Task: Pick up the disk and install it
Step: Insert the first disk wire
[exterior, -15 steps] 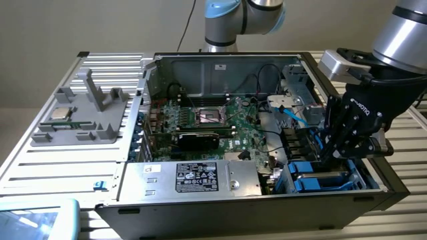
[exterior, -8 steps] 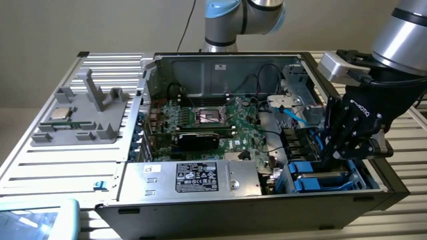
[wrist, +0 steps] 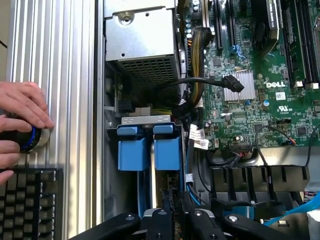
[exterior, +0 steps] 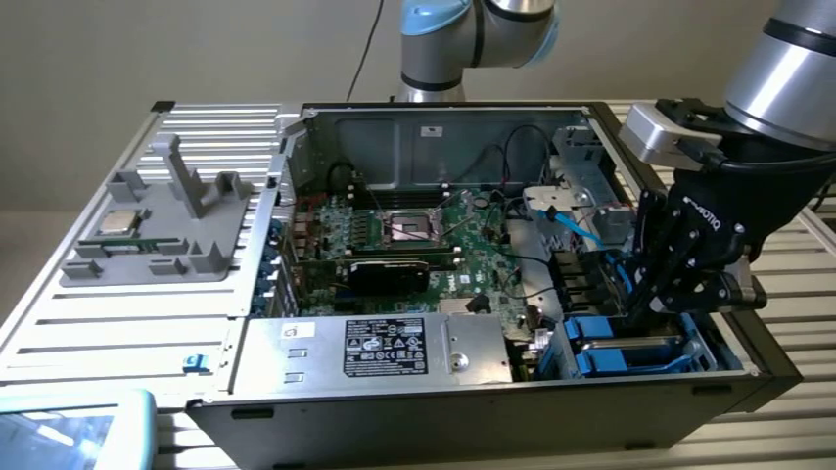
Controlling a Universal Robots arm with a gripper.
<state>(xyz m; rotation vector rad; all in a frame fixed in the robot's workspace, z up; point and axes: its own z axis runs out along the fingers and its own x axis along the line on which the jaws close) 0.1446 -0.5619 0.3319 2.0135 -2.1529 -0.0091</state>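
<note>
The disk (wrist: 167, 152) stands on edge in the drive bay at the corner of the open computer case, its blue carrier (exterior: 627, 354) showing. A second blue carrier (wrist: 134, 150) sits right beside it. My black gripper (exterior: 649, 315) reaches down into the bay from above. In the wrist view its fingers (wrist: 165, 212) stand close together on the thin upper edge of the disk, so the gripper (wrist: 174, 210) is shut on it. The part of the disk deep in the bay is hidden.
The case holds a green motherboard (exterior: 418, 235), a silver power-supply box (exterior: 379, 348) and loose black and blue cables (wrist: 210, 82) near the bay. A grey fixture (exterior: 157, 230) stands on the slatted table. A person's hand (wrist: 20, 125) and a keyboard (wrist: 30, 205) lie beside the case. A second arm (exterior: 457, 39) rises behind it.
</note>
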